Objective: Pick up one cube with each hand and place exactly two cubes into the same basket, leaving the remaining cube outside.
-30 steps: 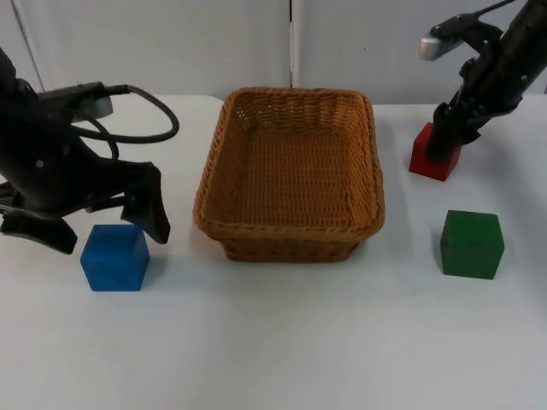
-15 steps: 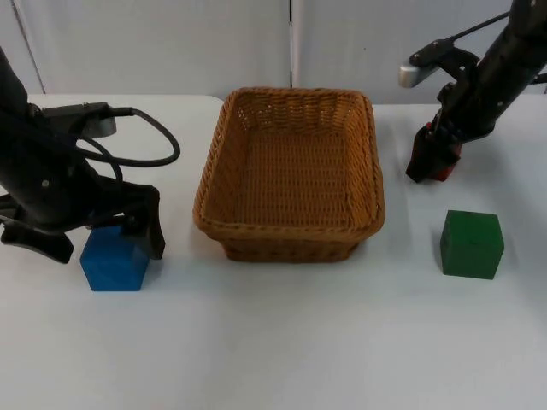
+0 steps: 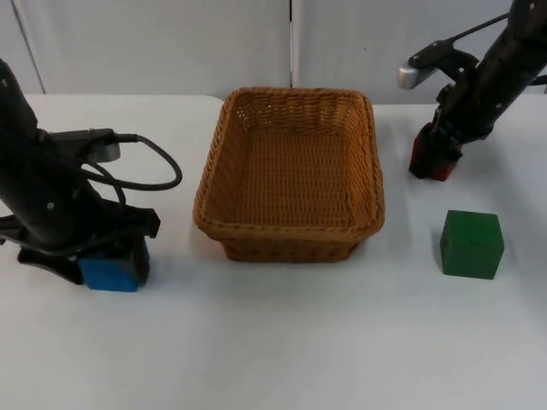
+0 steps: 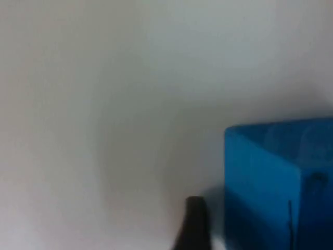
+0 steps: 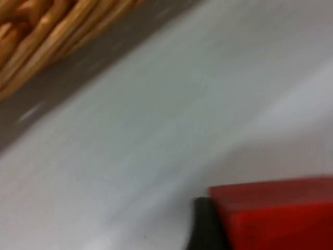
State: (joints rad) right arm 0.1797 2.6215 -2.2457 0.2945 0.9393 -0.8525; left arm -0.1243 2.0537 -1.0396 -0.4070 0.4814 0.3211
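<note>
Top view: one basket (image 3: pixel 291 175), three cubes; both end effector grips unclear.

Basket (image 3: pixel 291 175): brown wicker, rectangular, upright at table centre, nothing inside.
Blue cube (image 3: pixel 109 273): on the table left of the basket, partly covered from above.
Red cube (image 3: pixel 429 162): right of the basket, toward the wall.
Green cube (image 3: pixel 472 244): right side, nearer the front, standing free.
</note>
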